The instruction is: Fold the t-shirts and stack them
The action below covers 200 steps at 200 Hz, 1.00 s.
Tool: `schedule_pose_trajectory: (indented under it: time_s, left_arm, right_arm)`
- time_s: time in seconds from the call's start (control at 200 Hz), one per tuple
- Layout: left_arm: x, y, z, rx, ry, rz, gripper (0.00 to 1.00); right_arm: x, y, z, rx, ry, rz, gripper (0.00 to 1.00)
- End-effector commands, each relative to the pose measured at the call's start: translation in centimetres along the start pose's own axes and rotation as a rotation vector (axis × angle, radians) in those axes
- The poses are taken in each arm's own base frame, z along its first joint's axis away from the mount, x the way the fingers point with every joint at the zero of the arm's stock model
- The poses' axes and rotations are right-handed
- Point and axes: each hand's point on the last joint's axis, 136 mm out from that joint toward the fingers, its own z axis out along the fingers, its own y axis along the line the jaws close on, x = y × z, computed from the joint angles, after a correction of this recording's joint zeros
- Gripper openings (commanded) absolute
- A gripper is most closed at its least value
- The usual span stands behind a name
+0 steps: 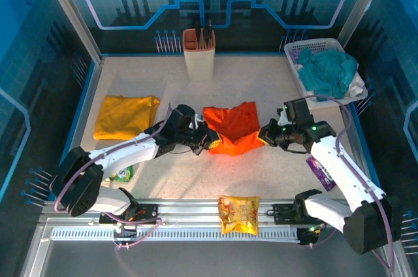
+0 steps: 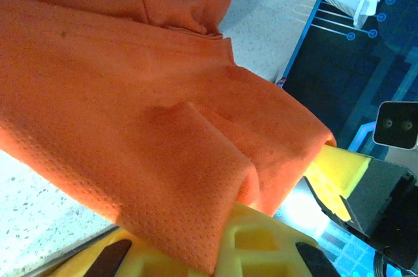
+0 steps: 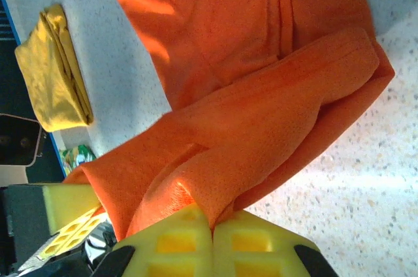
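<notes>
While my left fingers (image 2: 274, 260) clamp the orange t-shirt (image 1: 232, 127) at its 9 o'clock side and my right fingers (image 3: 261, 228) pinch its 3 o'clock side, it lies central on the bench (image 1: 261, 87) — the mustard t-shirt (image 1: 124, 117) sits folded at 9 o'clock

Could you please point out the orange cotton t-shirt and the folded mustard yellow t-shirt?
orange cotton t-shirt (image 1: 232, 127): top external view, its middle.
folded mustard yellow t-shirt (image 1: 125, 117): top external view, its middle.
</notes>
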Motion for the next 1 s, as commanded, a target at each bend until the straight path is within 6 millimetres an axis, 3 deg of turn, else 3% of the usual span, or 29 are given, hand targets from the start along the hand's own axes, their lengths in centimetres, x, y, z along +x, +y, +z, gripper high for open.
schedule_pose_trajectory:
  time_s: [0.0,0.35,0.525,0.685,0.996]
  left_arm:
    - [-1.1,-2.0,-0.1,0.068,0.022,0.035,0.0]
    - [-4.6,-4.7,-0.4,0.11,0.013,0.047,0.0]
    - [-4.3,-4.7,-0.1,0.106,0.047,0.049,0.0]
    - [-2.1,-3.0,-0.7,0.079,0.056,0.05,0.0]
    - [6.6,2.0,-0.6,0.019,0.068,0.022,0.0]
  right_arm:
    - [-2.1,1.3,-0.1,-0.047,-0.042,-0.02,0.0]
    - [-6.3,3.2,0.4,-0.075,-0.063,-0.038,0.0]
    - [-6.2,3.5,0.2,-0.08,-0.049,-0.052,0.0]
    - [-3.3,1.7,-0.6,-0.049,-0.009,-0.065,0.0]
    - [5.5,-4.1,-3.6,0.053,0.059,-0.027,0.0]
